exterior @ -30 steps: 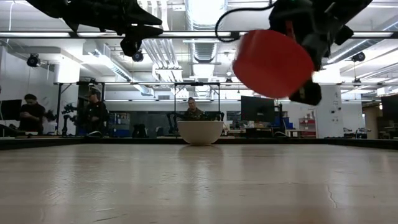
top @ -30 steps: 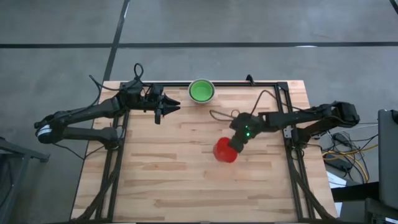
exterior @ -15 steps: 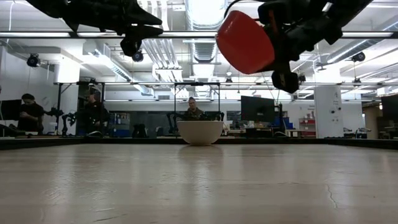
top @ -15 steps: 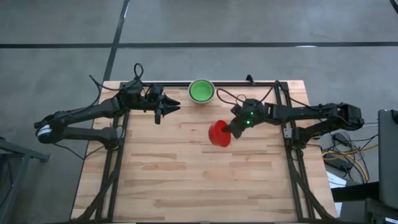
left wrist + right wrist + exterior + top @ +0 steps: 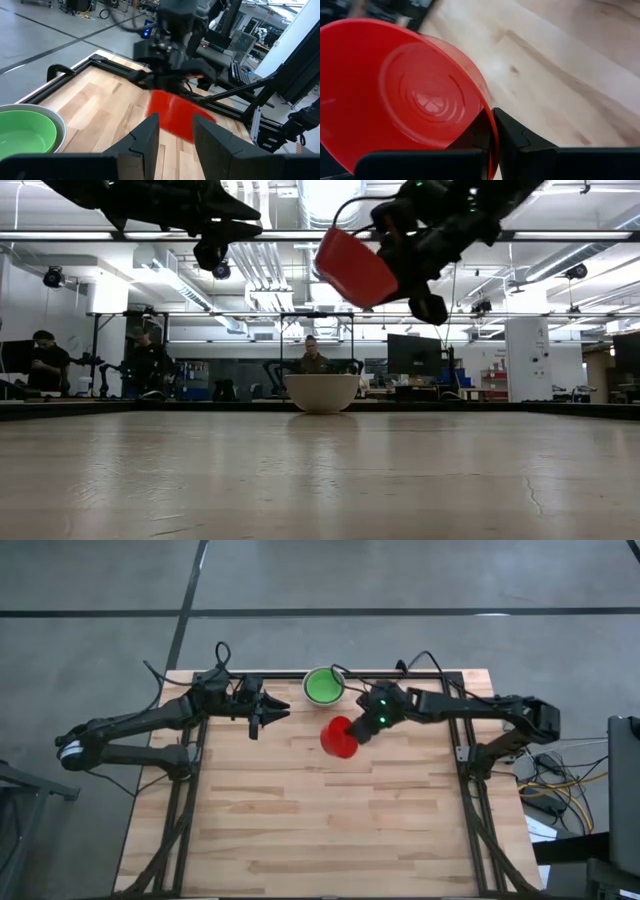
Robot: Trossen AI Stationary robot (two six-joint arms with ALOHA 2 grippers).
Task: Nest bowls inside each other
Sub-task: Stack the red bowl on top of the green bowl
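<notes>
A red bowl [image 5: 338, 738] hangs in the air over the far middle of the table, with my right gripper [image 5: 360, 730] shut on its rim. In the low view the red bowl [image 5: 352, 267] is tilted well above the wood. A green bowl [image 5: 323, 686] sits by the far edge inside a white bowl [image 5: 322, 393], which rests on its base. My left gripper [image 5: 175, 135] stands open and raised at the far left, touching nothing; its fingers point toward the red bowl [image 5: 175, 114]. My right gripper pinches the red bowl's rim [image 5: 487, 112], one finger inside the bowl and one outside its wall. The fingers [image 5: 512, 137] come from the table's right, slanting down. The bowl is lifted clear of the table and tilted, its mouth turned toward the gripper.
A black frame [image 5: 455, 710] runs along the far edge and both sides of the wooden table [image 5: 320, 830]. Cables [image 5: 430, 665] loop over the far right corner. People and desks show in the room beyond the table.
My right gripper has carried the red bowl up and toward the table's far edge and left, nearer the green bowl, and has tipped up, nearer to level. The bowl stays in its hold, clear of the table.
</notes>
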